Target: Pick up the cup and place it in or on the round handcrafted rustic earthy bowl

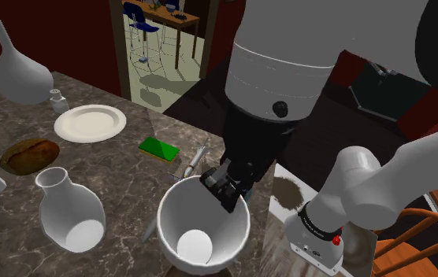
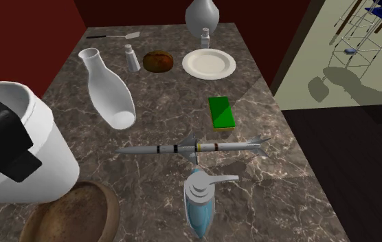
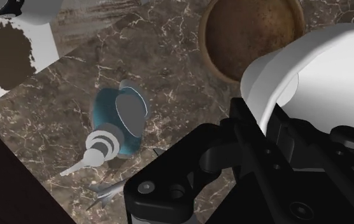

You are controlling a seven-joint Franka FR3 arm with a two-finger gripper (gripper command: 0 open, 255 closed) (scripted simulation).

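One deep, plain white cup [image 1: 200, 227], rim between black jaws.

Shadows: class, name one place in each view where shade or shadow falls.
Shoulder view: chair shadows on the far floor, the cup greyed inside. Second exterior view: chair shadows on that floor. Wrist view: no clear shadow beside the bottle.

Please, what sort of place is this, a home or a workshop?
Likely a home kitchen or dining area: a marbled counter with a plate and a bread loaf, a doorway to a table with blue chairs. The gripper holds a white cup.
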